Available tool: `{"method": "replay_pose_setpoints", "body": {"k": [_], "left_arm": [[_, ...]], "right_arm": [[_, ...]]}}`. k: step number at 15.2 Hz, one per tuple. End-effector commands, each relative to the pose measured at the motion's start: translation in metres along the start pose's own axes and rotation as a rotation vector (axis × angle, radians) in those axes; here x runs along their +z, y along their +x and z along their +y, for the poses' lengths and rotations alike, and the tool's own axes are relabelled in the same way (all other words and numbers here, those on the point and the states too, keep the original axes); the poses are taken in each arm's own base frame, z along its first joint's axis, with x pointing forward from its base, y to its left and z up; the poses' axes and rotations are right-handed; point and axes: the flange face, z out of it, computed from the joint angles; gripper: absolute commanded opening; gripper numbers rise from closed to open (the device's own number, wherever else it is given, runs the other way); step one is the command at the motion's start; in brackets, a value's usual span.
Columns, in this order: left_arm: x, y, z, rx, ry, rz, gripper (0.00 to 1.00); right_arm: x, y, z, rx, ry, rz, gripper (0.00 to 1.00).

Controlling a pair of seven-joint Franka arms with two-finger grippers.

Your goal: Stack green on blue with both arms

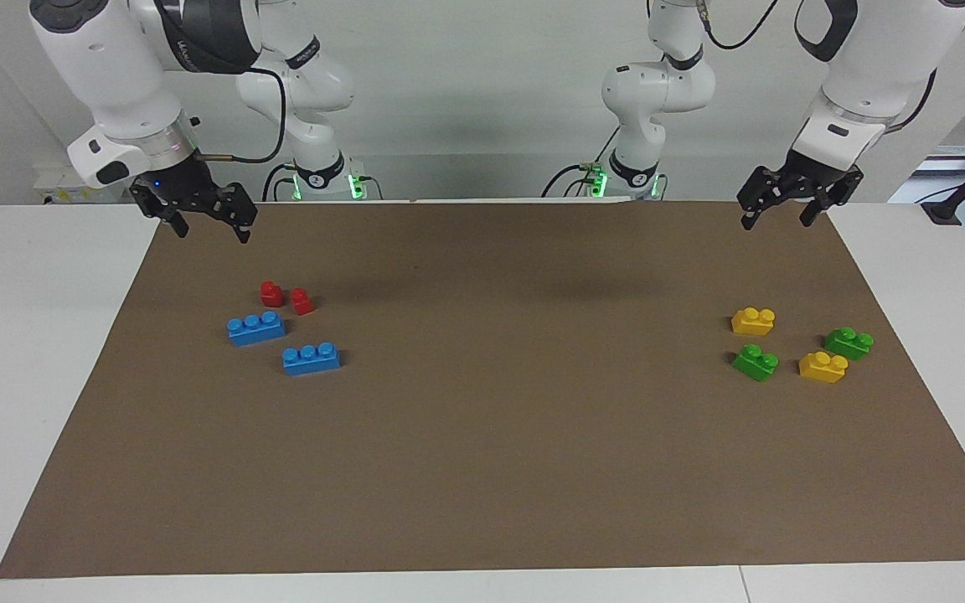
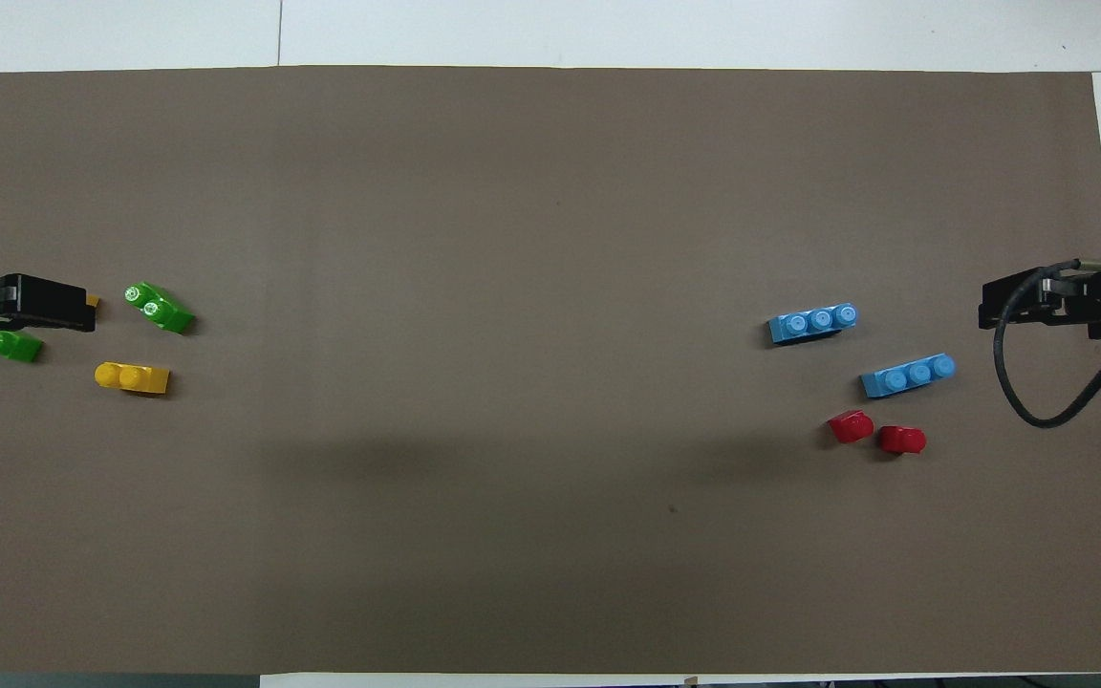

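Note:
Two green two-stud bricks lie toward the left arm's end of the table. The brighter green (image 1: pixel 756 362) (image 2: pixel 159 308) is farther from the robots than the darker one (image 1: pixel 848 342) (image 2: pixel 10 344). Toward the right arm's end lie two blue three-stud bricks, one (image 1: pixel 256 327) (image 2: pixel 909 376) nearer to the robots than the other (image 1: pixel 311 358) (image 2: pixel 813 323). My left gripper (image 1: pixel 777 219) hangs open and empty over the mat's edge by its own base. My right gripper (image 1: pixel 213 230) hangs open and empty over the mat's edge at its end. Neither touches a brick.
Two yellow two-stud bricks (image 1: pixel 754 320) (image 1: pixel 823 367) sit among the greens; in the overhead view the left gripper covers most of one. Two small red bricks (image 1: pixel 271 293) (image 1: pixel 302 301) stand just nearer to the robots than the blues. A brown mat (image 1: pixel 482 469) covers the white table.

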Motion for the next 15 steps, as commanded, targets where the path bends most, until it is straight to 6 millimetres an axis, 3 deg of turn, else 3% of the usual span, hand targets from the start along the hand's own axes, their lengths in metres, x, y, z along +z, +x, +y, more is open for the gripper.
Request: {"method": "replay_pose_setpoints", "body": {"k": [1,8,15], "left_arm": [[-0.006,-0.009,0.000,0.012,-0.011,0.006,1.00],[-0.004,-0.009,-0.001,-0.002,-0.012,0.005,1.00],[0.017,-0.023,-0.032,-0.104,-0.018,0.019,1.00]], "right_arm": [[0.000,-0.006,0.001,0.003,0.005,0.016,1.00],[0.000,-0.006,0.001,0.003,0.005,0.016,1.00],[0.000,-0.006,0.002,0.004,0.005,0.016,1.00]]}}
